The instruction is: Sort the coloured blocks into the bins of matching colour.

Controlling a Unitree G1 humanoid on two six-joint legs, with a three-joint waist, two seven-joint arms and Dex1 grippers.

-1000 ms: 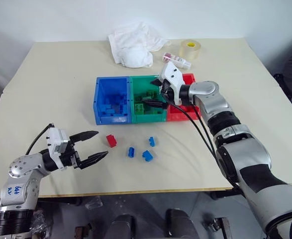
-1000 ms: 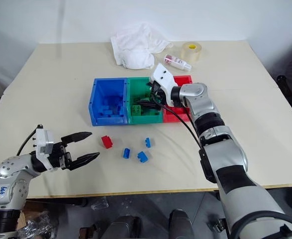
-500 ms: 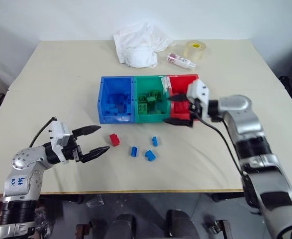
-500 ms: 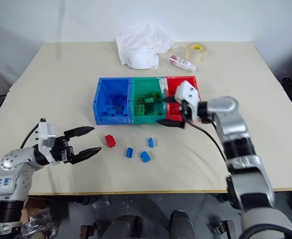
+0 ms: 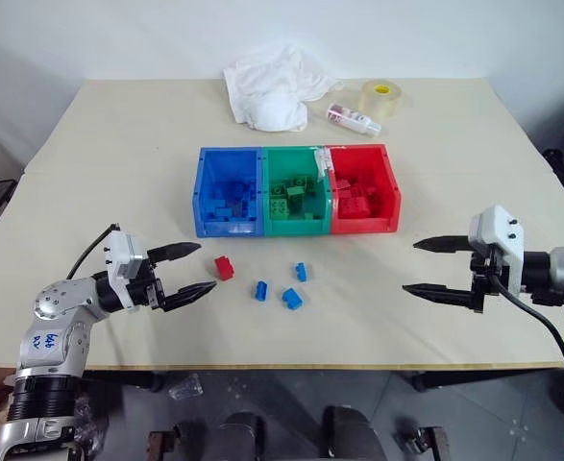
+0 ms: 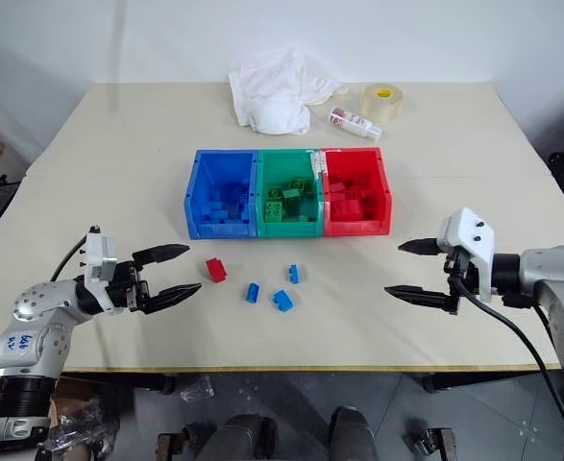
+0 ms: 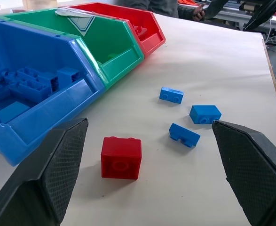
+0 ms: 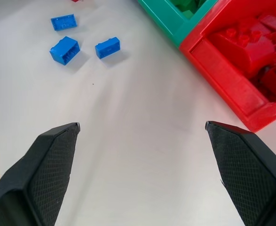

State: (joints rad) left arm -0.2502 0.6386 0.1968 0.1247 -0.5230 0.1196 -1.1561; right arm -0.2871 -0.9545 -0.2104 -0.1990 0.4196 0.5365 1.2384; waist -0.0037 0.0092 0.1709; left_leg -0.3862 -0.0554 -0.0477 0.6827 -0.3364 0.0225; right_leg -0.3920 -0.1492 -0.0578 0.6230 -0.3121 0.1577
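So the three bins sat joined in a row mid-counter (image 5: 89, 173): blue bin (image 5: 201, 192) on the robot's left, green bin (image 5: 296, 223) in the middle, red bin (image 5: 393, 192) on the right. Each one already had a pile of bricks of its own colour inside. A strip of something pale lay over the wall between green and red, couldn't tell what it was.

Four bricks were loose on the counter in front of the bins. The red brick (image 5: 224, 268) was nearest the blue bin's front, and three blue bricks (image 5: 290, 299) were scattered just beside each other a bit to the right of it, below the green bin.

The left pincer (image 5: 192, 270) hung low over the counter with its fingers spread wide, nothing in it, pointing at the red brick from close by but not touching. From its wrist camera the red brick sat right between the two fingertips' line of sight.

The right pincer (image 5: 428, 266) was off to the right, well apart from the bins and bricks, also gaping and empty.

Back of the counter: a crumpled white cloth (image 5: 272, 92), a tape roll (image 5: 379, 97), and a small bottle (image 5: 353, 118) lying on its side between them.
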